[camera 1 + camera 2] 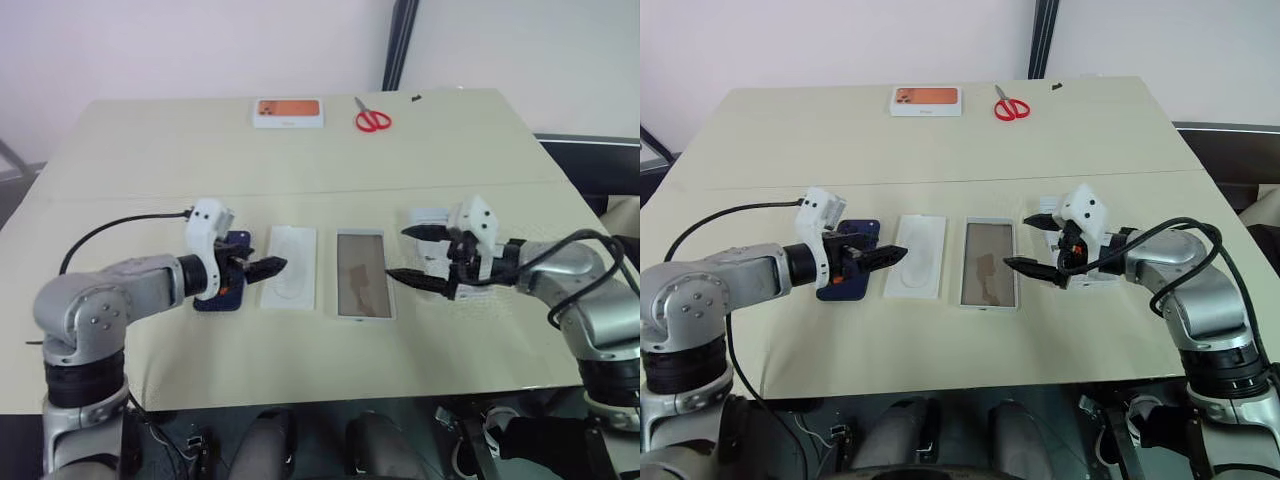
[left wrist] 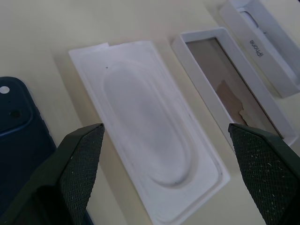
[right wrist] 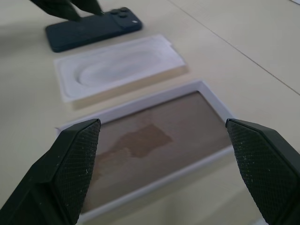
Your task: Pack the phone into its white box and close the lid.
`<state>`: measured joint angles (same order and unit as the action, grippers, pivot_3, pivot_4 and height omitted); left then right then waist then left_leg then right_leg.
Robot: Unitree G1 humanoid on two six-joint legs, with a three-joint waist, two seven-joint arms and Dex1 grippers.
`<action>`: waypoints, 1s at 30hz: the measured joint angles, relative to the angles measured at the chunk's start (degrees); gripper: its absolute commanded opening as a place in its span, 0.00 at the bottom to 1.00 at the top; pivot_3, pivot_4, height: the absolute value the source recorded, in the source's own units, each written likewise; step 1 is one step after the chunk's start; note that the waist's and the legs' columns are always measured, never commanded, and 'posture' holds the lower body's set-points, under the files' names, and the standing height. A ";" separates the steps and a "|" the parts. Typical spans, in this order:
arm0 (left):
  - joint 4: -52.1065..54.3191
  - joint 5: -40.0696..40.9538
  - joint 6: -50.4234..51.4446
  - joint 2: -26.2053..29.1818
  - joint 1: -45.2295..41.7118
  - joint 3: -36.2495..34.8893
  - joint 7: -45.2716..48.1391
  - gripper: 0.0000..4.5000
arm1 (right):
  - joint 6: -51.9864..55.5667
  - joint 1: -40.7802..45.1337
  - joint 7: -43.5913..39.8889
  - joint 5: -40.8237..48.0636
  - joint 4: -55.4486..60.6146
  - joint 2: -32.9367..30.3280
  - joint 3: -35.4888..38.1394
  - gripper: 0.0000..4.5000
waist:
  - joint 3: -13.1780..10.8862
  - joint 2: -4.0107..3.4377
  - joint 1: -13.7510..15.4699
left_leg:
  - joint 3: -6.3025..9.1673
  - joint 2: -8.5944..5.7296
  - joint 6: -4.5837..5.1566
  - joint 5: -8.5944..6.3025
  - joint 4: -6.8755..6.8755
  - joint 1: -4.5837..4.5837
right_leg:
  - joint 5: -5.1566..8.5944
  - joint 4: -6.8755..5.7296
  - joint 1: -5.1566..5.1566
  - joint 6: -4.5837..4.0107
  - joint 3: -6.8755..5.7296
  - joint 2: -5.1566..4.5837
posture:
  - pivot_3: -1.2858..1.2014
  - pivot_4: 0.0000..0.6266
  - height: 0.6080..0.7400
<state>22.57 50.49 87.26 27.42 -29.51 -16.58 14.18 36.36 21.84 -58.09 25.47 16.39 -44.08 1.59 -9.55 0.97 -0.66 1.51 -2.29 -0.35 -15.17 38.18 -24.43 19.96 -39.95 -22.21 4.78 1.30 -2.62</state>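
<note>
Hands (image 1: 415, 253) apart, white box (image 1: 364, 275) empty

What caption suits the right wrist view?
Open right tool over the empty box, insert and phone beyond.

phone (image 1: 848, 262): lying on tabletop (image 1: 940, 130), partly under left hand (image 1: 883, 256)
insert (image 1: 915, 256): sitting btwn phone & white box (image 1: 989, 264)
right hand (image 1: 1035, 243): hovering w/ fingers spread, beside white box
far edge: orange-pic box (image 1: 926, 100), scissors (image 1: 1011, 104)

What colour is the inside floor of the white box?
Tan-brown with a darker blotch; the white box shows it best in the right wrist view.
</note>
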 measured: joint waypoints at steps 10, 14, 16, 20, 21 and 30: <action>-9.52 -0.02 4.75 -4.71 -4.89 -0.87 -9.74 0.99 | -0.42 0.58 -0.93 0.56 -0.10 0.41 -2.11 0.99 | -0.01 0.03 0.24 | 0.00 -0.01 -0.37 0.22 0.06 -0.02 | 0.00 0.01 0.01 0.00 0.00 -0.01 | 0.52 0.24 1.00; -13.36 -1.23 4.75 -7.87 -8.07 -0.62 -12.54 0.99 | -0.50 0.67 -0.98 0.68 0.08 0.64 -2.87 0.99 | -0.01 0.03 0.20 | 0.00 -0.01 -0.38 0.22 0.05 -0.01 | 0.00 0.00 0.01 0.00 0.00 -0.01 | 0.52 0.24 1.00; -15.98 -2.14 4.75 -10.37 -9.79 0.21 -13.41 0.99 | -0.68 0.86 -0.59 0.67 0.14 1.62 -3.23 0.99 | -0.01 0.04 0.20 | 0.00 -0.01 -0.39 0.22 0.07 -0.02 | 0.00 0.00 0.01 0.00 0.00 -0.01 | 0.52 0.24 1.00; -19.27 -4.02 4.74 -11.96 -11.08 2.52 -13.81 0.80 | -1.46 1.18 0.88 0.34 0.23 2.60 -3.57 1.00 | -0.01 0.04 0.03 | -0.01 -0.01 -0.41 0.23 0.04 -0.02 | 0.00 -0.03 -0.04 0.00 0.01 -0.01 | 0.52 0.24 1.00; -19.86 -4.77 4.74 -11.97 -11.38 2.45 -14.11 0.71 | -1.73 1.16 1.33 0.02 0.22 2.60 -3.55 1.00 | -0.01 0.04 -0.03 | -0.01 -0.01 -0.42 0.24 0.03 -0.02 | 0.00 -0.03 -0.05 0.00 0.01 0.00 | 0.52 0.24 1.00; -21.41 -8.97 4.74 -12.94 -11.73 1.48 -14.02 0.01 | -1.94 0.49 3.79 -0.43 0.48 2.62 -3.54 1.00 | -0.01 0.05 0.15 | -0.01 -0.02 -0.42 0.24 0.06 -0.02 | 0.00 -0.03 -0.02 0.00 0.01 -0.01 | 0.52 0.24 1.00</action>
<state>1.15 41.51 91.99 14.48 -41.23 -15.11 0.17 34.42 22.33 -54.31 25.04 16.88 -41.45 -1.95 -9.56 1.02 -0.51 1.50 -2.31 -0.77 -14.92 38.24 -24.45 19.96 -39.97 -22.23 4.79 1.31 -2.63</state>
